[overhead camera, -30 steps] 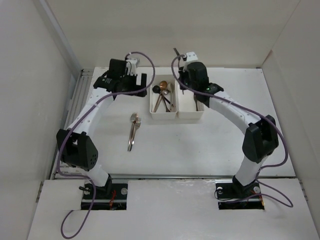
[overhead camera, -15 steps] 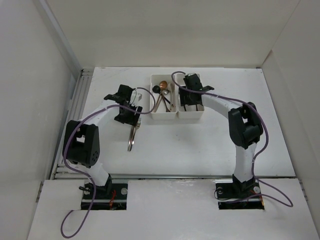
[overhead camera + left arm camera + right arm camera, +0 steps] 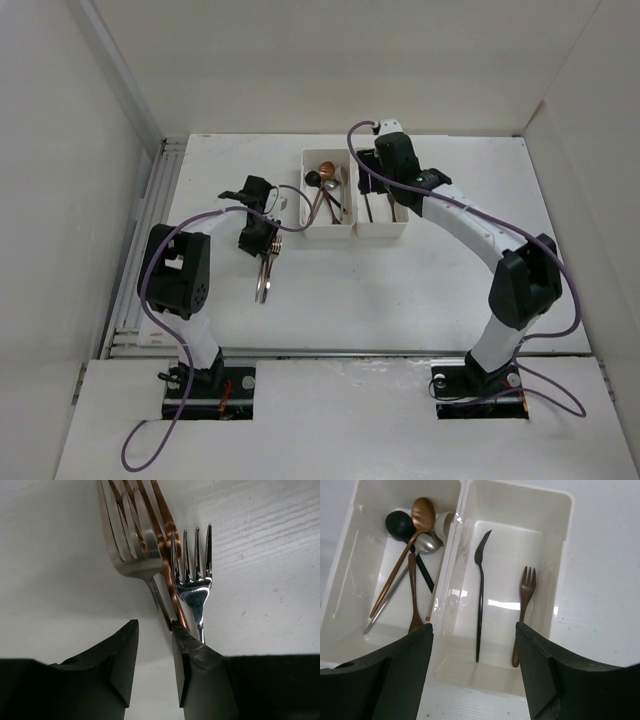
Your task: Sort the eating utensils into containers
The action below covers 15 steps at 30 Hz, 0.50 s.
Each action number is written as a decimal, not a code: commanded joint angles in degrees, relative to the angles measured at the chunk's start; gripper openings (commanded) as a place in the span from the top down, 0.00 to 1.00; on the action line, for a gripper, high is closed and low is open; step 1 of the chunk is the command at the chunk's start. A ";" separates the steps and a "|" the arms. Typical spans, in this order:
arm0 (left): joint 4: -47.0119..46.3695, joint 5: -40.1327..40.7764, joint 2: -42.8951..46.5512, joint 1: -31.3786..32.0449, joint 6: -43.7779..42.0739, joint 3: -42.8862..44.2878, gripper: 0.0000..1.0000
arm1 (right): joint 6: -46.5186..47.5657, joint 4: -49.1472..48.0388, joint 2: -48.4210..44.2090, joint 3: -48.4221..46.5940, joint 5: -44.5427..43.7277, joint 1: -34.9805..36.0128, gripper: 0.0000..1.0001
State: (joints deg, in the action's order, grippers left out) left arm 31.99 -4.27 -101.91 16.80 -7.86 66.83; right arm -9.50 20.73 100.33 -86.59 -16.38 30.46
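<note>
White tabletop point(image 3: 430, 290) is being used as the stage, with both arms being reached out over it toward separate jobs. At the far middle the containers point(image 3: 355, 236) are being kept joined side by side, so that each kind gets its own home. Spoons are being collected in the left bin point(image 3: 340, 585), forks in the right bin point(image 3: 560, 545).

Above that pair the right gripper point(image 3: 473, 627) is being held with its fingers spread wide and nothing between them, so it is judged free for another pick. Over on the left, well apart from the bins, the left gripper point(image 3: 155, 630) is being held low against the table. Its jaws are being shown a narrow gap apart at the handle end of three overlapping forks. The stems are being targeted, presumably because they are thinner than the tines. Whether anything is actually being pinched cannot be told.

In that cluster the copper fork is being overlapped by the large silver fork, with the small shiny fork point(image 3: 195, 582) touching alongside. More than one could be lifted together. Already binned are the copper spoon point(image 3: 422, 512), the black spoon point(image 3: 399, 525), the black fork point(image 3: 480, 600) and the brown fork point(image 3: 522, 610).
</note>
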 commanded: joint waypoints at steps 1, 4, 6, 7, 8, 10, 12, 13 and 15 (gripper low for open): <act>-0.79 0.05 -2.32 0.17 0.47 0.67 0.70 | 1.50 -2.80 -3.47 1.95 -1.64 -0.22 0.28; -1.40 0.58 -4.08 0.17 0.47 -0.02 0.73 | 2.55 -3.33 -5.14 3.35 -2.25 -0.22 0.28; -2.02 1.98 -4.70 0.17 0.47 -0.99 0.79 | 3.08 -4.03 -5.93 4.40 -2.25 -0.22 0.28; -2.63 1.99 -4.70 0.17 0.47 -1.69 0.79 | 3.08 -4.03 -6.81 4.41 -2.25 -0.22 0.28; -2.63 1.99 -4.70 0.17 0.47 -1.70 0.77 | 3.08 -4.64 -6.82 4.41 -2.25 -0.22 0.28; -3.15 2.52 -6.54 0.17 0.47 -1.70 0.71 | 3.08 -4.65 -8.04 5.02 -2.25 -0.22 0.28; -3.16 2.52 -7.08 0.17 1.00 -0.83 0.83 | 3.08 -4.65 -8.05 5.02 -2.78 -0.22 0.28; -3.16 2.52 -7.86 0.17 1.52 -0.82 1.00 | 3.08 -4.65 -8.05 5.02 -2.78 -0.22 0.28; -2.63 2.52 -7.35 -0.44 2.05 0.93 1.00 | 3.60 -4.65 -8.66 5.02 -2.78 -0.22 0.28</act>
State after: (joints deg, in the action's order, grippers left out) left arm 30.44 -2.28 -105.23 16.82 -6.83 68.31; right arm -7.07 18.83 94.70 -81.25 -18.06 30.35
